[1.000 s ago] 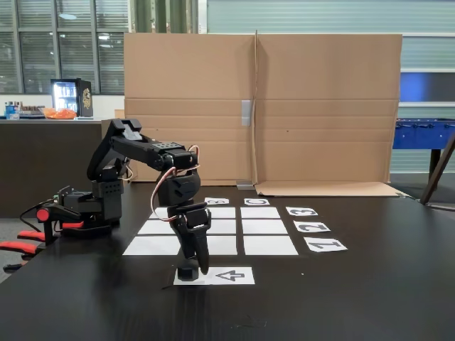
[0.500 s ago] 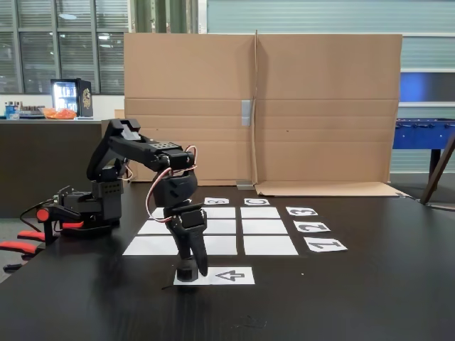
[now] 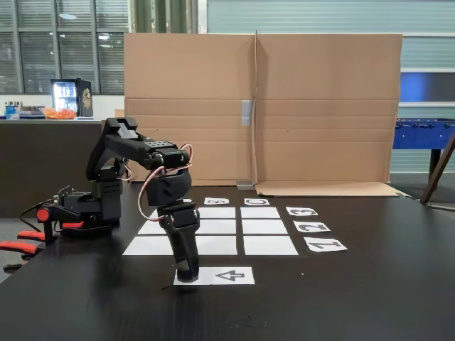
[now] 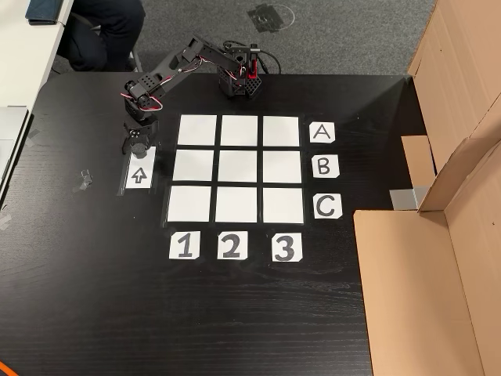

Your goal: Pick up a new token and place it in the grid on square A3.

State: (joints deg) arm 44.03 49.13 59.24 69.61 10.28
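In the fixed view, the arrow sheet (image 3: pixel 222 275) is lying nearest the camera on the black table (image 3: pixel 341 298), and the gripper (image 3: pixel 187 273) is pointing straight down onto its left end. The token (image 3: pixel 186 274) is sitting there, dark against the dark fingers, so whether the jaws are closed on it or merely standing around it cannot be told. In the other view, the gripper (image 4: pixel 136 146) is hanging over the top end of the arrow sheet (image 4: pixel 139 174), and the token beneath it is showing as a dark round shape.

Just behind the sheet, the grid (image 3: pixel 245 227) is spreading out as nine white rectangles, all of them bare. In the other view, the grid (image 4: pixel 238 168) is lying between the number labels (image 4: pixel 230 246) below and the letter labels (image 4: pixel 324 167) at the right; square A3 (image 4: pixel 281 131) is sitting at the top right corner beside the "A", well apart from the gripper.

Farther back, the arm's base (image 3: pixel 84 206) is standing at the left, and a cardboard screen (image 3: pixel 263 106) is rising behind the table.
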